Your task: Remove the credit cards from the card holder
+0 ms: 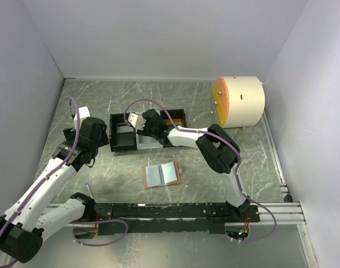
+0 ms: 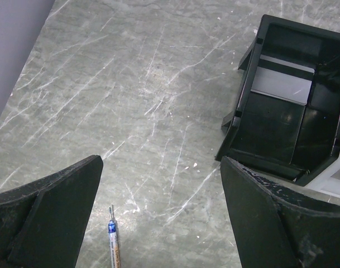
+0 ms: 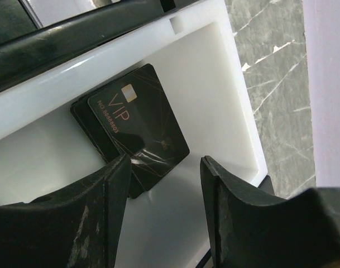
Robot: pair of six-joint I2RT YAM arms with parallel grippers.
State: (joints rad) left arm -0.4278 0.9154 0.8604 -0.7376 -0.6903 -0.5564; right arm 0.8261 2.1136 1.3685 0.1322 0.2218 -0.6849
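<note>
The card holder (image 1: 162, 175) lies open on the table's middle, salmon-pink with pale blue-grey panels; I cannot tell if any card sits in it. A small stack of dark credit cards (image 3: 137, 129), the top one marked VIP, lies flat in the white compartment (image 3: 214, 84) of the tray. My right gripper (image 3: 164, 184) hangs open and empty just above that stack, its left finger over the cards' corner; in the top view it (image 1: 138, 123) is over the tray. My left gripper (image 2: 161, 218) is open and empty over bare table, left of the tray (image 2: 281, 117).
The black-and-grey three-compartment tray (image 1: 120, 142) stands behind the wallet. A pen (image 2: 113, 243) lies on the table between the left fingers. A cream cylinder with an orange face (image 1: 239, 101) stands at the back right. Walls close three sides.
</note>
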